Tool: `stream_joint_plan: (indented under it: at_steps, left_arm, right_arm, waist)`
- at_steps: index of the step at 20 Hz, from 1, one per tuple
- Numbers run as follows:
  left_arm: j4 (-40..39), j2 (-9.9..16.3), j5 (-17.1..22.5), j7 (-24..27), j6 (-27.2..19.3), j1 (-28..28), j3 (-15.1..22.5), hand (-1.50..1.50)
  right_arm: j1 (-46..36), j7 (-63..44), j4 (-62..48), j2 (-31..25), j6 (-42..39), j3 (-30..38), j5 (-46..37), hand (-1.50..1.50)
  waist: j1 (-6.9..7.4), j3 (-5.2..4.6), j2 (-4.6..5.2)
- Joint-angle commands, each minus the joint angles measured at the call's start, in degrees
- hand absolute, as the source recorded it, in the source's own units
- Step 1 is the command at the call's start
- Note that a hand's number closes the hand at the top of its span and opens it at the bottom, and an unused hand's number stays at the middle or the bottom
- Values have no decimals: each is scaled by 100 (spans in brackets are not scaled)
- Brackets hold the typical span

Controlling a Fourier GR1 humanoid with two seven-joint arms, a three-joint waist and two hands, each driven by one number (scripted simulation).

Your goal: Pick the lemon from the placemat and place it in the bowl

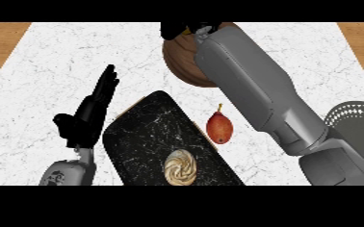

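A kitchen: white marble counter (pixel 85 53), wooden bowl (pixel 181 60), pastry (pixel 180 167).

No readable text, labels, brands, numbers or signs anywhere in view.

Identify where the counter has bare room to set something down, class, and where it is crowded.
Free: the counter up and left of the left hand. Crowded: the middle, with black placemat, pastry, red fruit and brown bowl under the right forearm.
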State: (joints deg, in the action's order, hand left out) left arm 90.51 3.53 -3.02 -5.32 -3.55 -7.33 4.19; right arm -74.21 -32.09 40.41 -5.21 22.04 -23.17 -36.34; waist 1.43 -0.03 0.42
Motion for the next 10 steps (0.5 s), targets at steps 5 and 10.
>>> stream_joint_plan:
  at_steps: [5, 10]
  left_arm:
    - [121, 41, 61, -180, 87, -42, -39, 0]
    - [-465, -192, -113, 397, -44, -53, 59, 0]
  right_arm:
    - [276, 1105, -1606, 182, 928, 426, -221, 150]
    - [461, 2036, -1958, -202, 32, 881, 336, 150]
  waist:
    - [89, 2, 30]
    - [41, 3, 45]
